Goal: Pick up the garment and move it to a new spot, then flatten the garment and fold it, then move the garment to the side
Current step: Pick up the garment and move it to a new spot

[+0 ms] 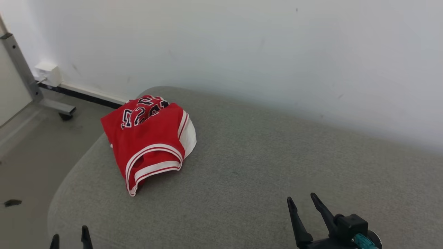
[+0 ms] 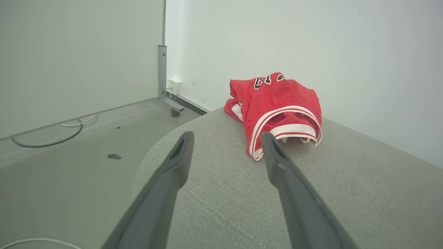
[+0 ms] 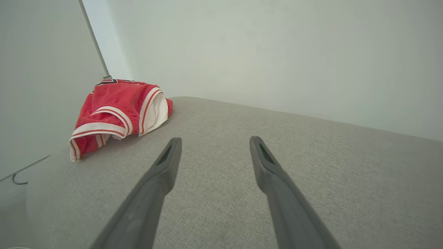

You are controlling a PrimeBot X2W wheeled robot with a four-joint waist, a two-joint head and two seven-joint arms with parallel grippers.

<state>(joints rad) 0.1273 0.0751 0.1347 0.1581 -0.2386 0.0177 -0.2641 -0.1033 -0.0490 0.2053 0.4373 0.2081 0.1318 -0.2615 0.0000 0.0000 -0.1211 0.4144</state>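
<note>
The garment (image 1: 148, 138) is a red jersey with white and red trim and dark lettering, lying in a crumpled heap at the far left of a grey fabric surface (image 1: 263, 166). My left gripper (image 1: 70, 238) peeks in at the bottom left of the head view, open and empty, well short of the jersey. In the left wrist view the garment (image 2: 280, 110) lies just beyond my open left gripper (image 2: 226, 136). My right gripper (image 1: 301, 200) stands open and empty at the lower right, far from the jersey. The right wrist view has the garment (image 3: 117, 110) off to the upper left of the right gripper (image 3: 214, 140).
A white wall (image 1: 263, 45) runs close behind the grey surface. Left of the rounded edge is grey floor (image 1: 31, 162) with a metal frame leg on a caster (image 1: 52, 103), a white wall box (image 1: 48, 73), cables (image 2: 52, 136) and a small dark scrap (image 1: 12, 203).
</note>
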